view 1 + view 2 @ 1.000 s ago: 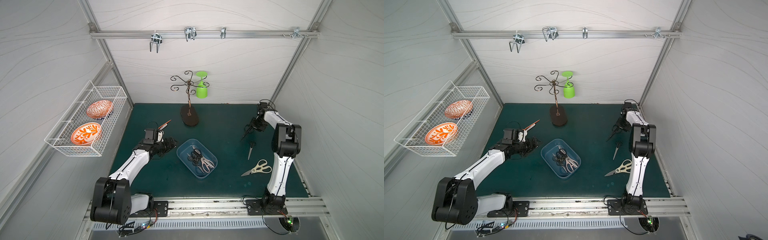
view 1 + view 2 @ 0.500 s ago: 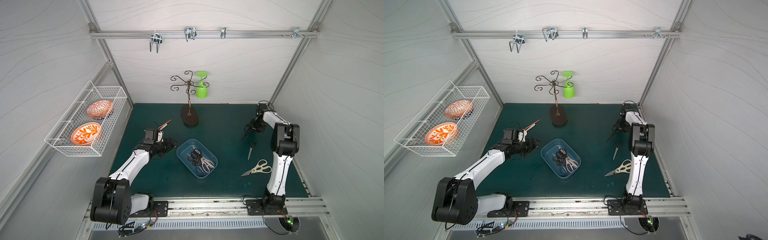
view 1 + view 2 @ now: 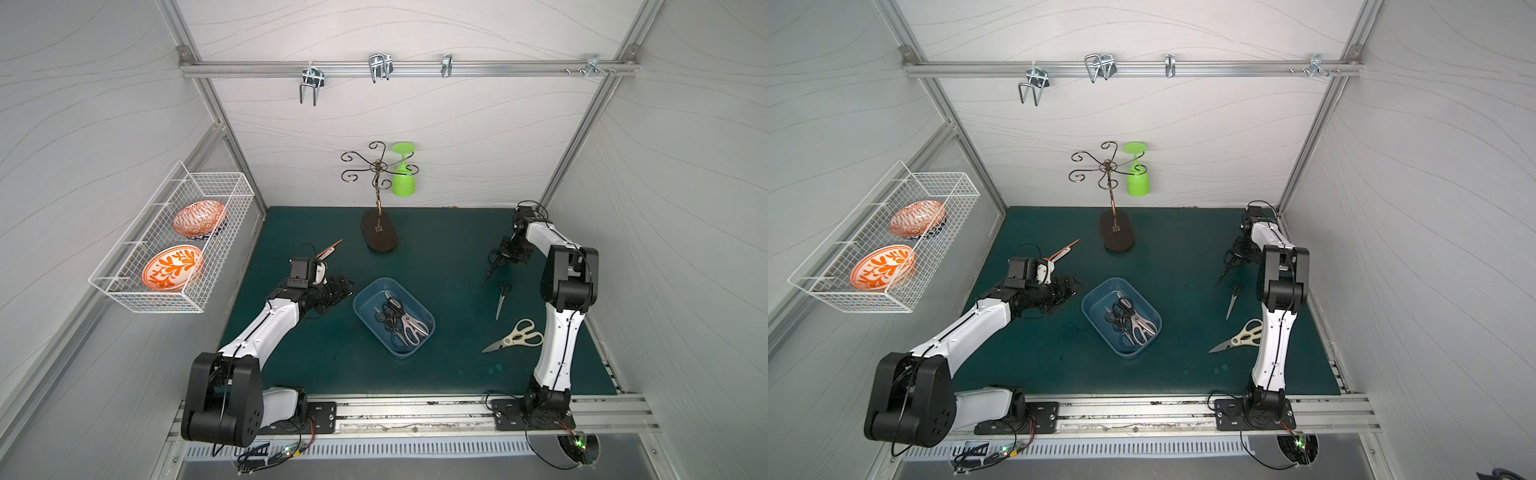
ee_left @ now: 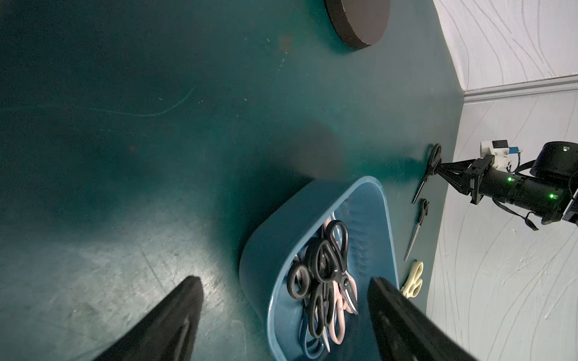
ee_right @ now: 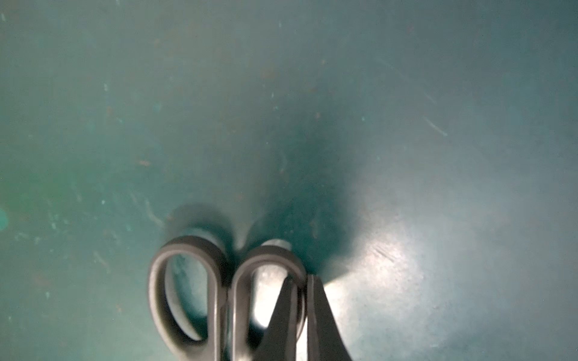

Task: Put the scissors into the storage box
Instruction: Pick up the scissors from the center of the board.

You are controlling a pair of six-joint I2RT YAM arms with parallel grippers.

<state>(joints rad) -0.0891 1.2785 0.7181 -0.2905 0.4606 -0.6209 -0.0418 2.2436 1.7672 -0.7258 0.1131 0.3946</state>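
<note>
right claw (image 5: 301, 281) clamped on one loop of black-handled scissors (image 5: 187, 243), far right of the bench (image 3: 436, 249) | left claw (image 3: 341, 286) apart, just beside blue storage box (image 3: 365, 297), where we see several pairs (image 3: 399, 318) | cream scissors (image 3: 515, 336) and small dark scissors (image 3: 501, 297) on bench

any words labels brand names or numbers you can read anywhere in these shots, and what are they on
No text can be read in any view.
Small pale mark on the stand base: too small to read.
storage box: no print visible.
black scissors held by the right claw: handles blurred, no print visible.
</note>
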